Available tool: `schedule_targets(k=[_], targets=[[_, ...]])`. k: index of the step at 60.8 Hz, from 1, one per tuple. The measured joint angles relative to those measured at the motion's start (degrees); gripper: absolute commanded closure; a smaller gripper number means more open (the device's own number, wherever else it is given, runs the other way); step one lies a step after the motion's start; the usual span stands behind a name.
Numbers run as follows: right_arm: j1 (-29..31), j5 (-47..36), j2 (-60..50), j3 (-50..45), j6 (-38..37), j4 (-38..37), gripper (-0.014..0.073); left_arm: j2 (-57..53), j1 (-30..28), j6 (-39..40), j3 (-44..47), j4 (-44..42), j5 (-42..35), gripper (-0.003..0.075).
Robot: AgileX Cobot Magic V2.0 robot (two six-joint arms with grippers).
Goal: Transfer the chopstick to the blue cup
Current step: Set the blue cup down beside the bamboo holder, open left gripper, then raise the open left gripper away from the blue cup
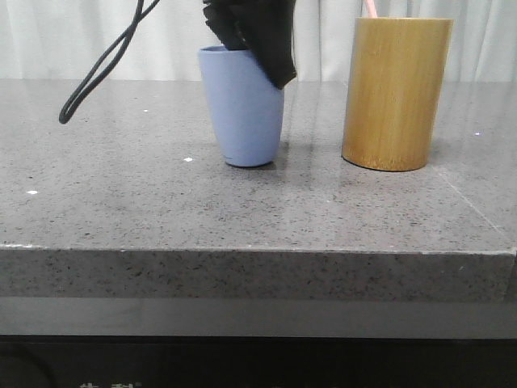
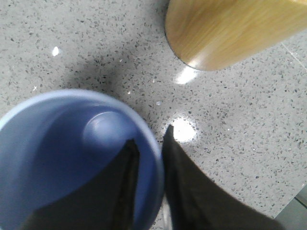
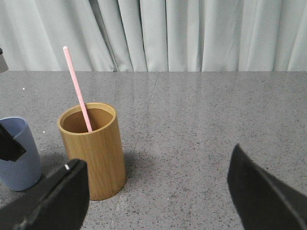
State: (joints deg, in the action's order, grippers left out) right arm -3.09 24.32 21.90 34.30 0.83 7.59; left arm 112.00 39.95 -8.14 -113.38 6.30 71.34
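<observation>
The blue cup (image 1: 242, 121) stands upright on the grey stone table, left of the taller bamboo holder (image 1: 394, 93). My left gripper (image 1: 271, 69) is shut on the cup's right rim; in the left wrist view one finger is inside the cup (image 2: 57, 158) and the other outside, the gripper (image 2: 149, 136) pinching the wall. One pale pink chopstick (image 3: 76, 86) leans in the bamboo holder (image 3: 93, 153); only its tip (image 1: 370, 8) shows in the front view. My right gripper (image 3: 154, 158) is open and empty, to the right of the holder and apart from it. The cup (image 3: 19, 153) shows beyond it.
The bamboo holder (image 2: 230, 28) stands close beside the cup. A black cable loop (image 1: 105, 69) hangs over the table at the left. The table's front edge (image 1: 258, 250) runs across the near side. A pale curtain (image 3: 192, 33) hangs behind.
</observation>
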Motion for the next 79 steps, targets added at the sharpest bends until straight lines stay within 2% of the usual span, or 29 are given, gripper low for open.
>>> schedule_targets(k=[15,47,58,63,76,79], targets=[[0.00,0.00,0.00,0.00,0.00,0.00,-0.0010,0.00,0.00,0.00,0.00,-0.13,-0.21,0.0402],[0.00,0.00,0.00,0.00,0.00,0.00,-0.0010,0.00,0.00,0.00,-9.26,-0.26,0.48,0.0402],[0.00,0.00,0.00,0.00,0.00,0.00,-0.0010,-0.71,0.00,0.00,-9.74,-0.26,0.70,0.0408],[0.00,0.00,0.00,0.00,0.00,0.00,-0.0010,-1.36,0.00,0.00,-9.74,-0.26,0.79,0.0451],[0.00,0.00,0.00,0.00,0.00,0.00,-0.0010,-1.94,0.00,0.00,-9.85,-0.26,0.91,0.0742],[0.00,0.00,0.00,0.00,0.00,0.00,-0.0010,-1.94,0.00,0.00,-9.85,-0.26,0.91,0.0739]])
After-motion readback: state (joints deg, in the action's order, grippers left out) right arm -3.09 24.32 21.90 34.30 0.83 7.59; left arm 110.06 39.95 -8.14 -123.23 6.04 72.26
